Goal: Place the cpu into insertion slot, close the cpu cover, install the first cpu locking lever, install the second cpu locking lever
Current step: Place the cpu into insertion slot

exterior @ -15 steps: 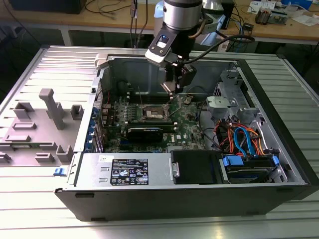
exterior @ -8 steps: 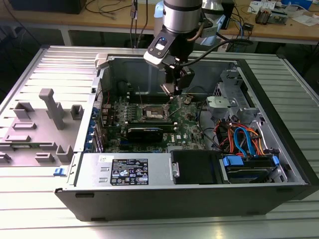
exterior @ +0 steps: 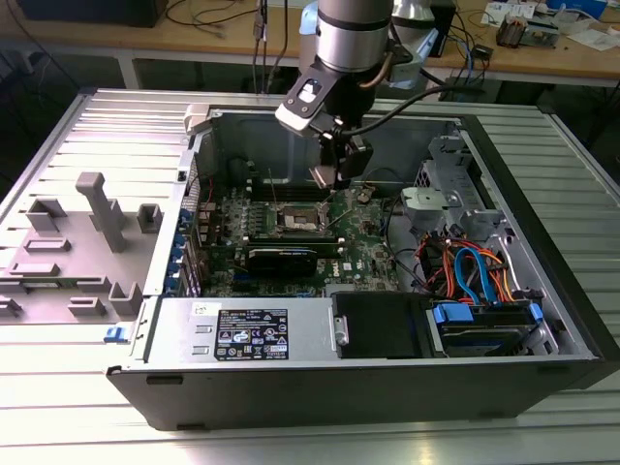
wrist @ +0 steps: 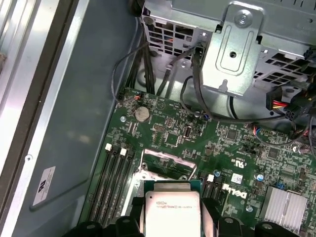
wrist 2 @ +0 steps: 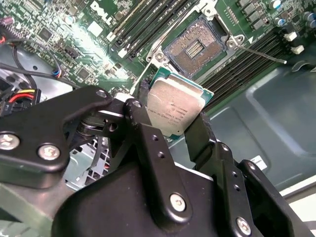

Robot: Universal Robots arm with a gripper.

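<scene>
Pincer [wrist 2: 172,118] clenched on the cpu [wrist 2: 174,106], gripping two opposite edges | cpu held tilted above the green board [wrist 2: 74,54], near but apart from the insertion slot [wrist 2: 195,47] | slot's dark centre bare | black memory slots [wrist 2: 143,24] flank it

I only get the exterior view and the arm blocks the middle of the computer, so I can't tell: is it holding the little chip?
Observer: Yes. In the second wrist view the cpu is pinched by its edges between the jaws, with its grey top facing the camera.
Operator: Is anything sitting in the square hole on the green board?
Observer: No. The insertion slot is bare, with its dark centre showing. The cpu hangs apart from it and does not touch it.
</scene>
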